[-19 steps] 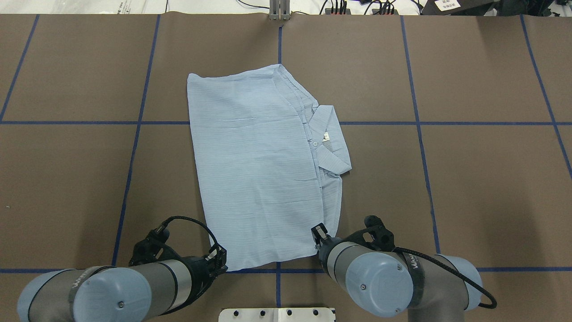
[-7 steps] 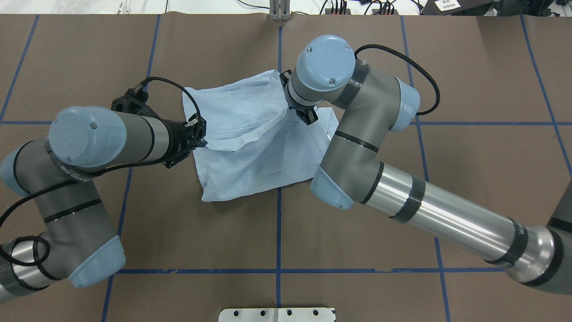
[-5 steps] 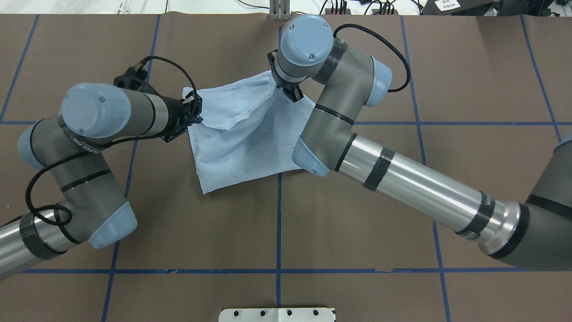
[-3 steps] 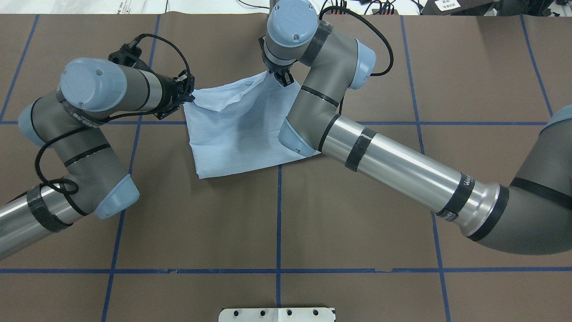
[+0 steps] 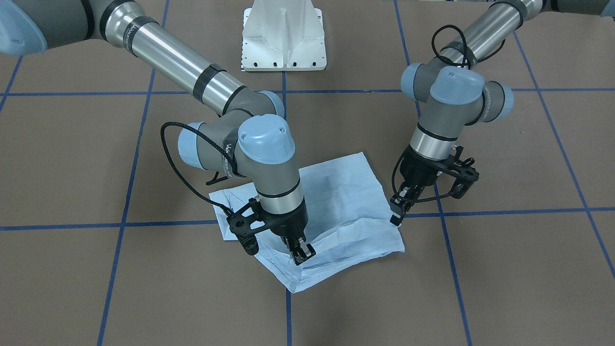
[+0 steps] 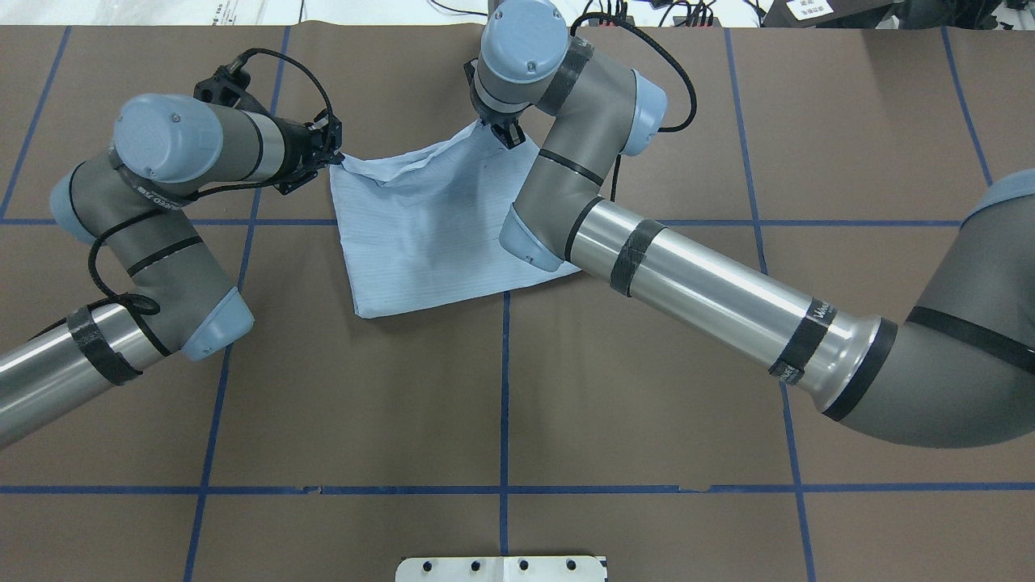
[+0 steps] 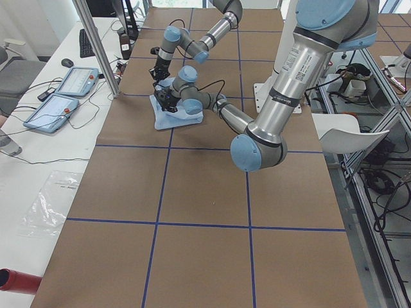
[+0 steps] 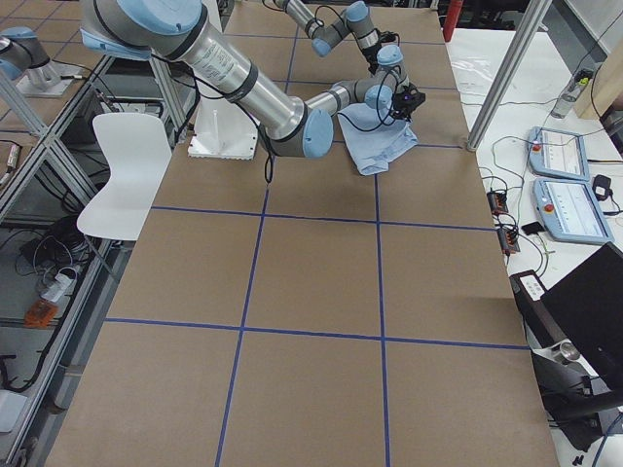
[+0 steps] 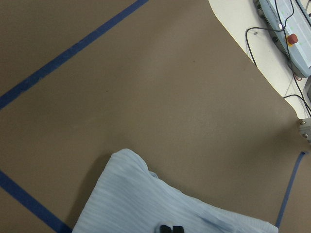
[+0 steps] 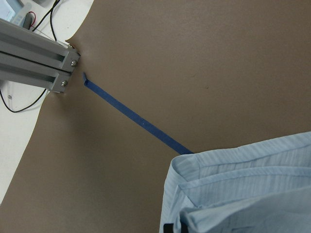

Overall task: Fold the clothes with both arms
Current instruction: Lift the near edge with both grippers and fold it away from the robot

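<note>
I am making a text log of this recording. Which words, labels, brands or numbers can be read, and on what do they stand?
No text is readable.
Lettering on the right arm: too blurred.
Print on the left arm: too small.
White label beyond the table: too blurred.

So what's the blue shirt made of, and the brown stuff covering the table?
The shirt looks like thin woven cloth, maybe cotton: matte, finely striped, folding in soft creases. The brown table cover looks like paper or thin card: dull, flat, with a thin wavy edge. I can't tell which.
</note>
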`<state>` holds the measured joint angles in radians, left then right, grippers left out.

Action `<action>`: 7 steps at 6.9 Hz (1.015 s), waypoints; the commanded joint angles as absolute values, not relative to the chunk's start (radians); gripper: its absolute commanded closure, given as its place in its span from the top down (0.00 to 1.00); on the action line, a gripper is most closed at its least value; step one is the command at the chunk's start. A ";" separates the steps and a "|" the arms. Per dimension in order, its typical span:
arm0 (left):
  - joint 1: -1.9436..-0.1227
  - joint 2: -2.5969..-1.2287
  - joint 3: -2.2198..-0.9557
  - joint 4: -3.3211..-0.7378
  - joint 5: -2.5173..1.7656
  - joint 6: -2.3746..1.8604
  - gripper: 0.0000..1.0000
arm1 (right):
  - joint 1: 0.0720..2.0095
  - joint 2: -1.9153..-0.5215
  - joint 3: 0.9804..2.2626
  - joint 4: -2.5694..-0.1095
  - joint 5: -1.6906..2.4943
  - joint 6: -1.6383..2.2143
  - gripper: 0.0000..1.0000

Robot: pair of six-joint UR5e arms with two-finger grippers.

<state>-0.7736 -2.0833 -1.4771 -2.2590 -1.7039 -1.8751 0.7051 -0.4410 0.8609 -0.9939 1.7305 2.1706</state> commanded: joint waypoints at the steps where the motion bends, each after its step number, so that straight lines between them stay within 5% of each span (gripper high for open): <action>1: -0.782 -2.088 -1.441 -2.287 -1.704 -1.852 0.00 | 0.703 -0.425 0.809 -0.962 1.729 2.171 0.00; 7: -0.793 -2.125 -1.296 -2.419 -1.703 -1.847 0.00 | 0.701 -0.428 0.765 -0.888 1.718 2.169 0.06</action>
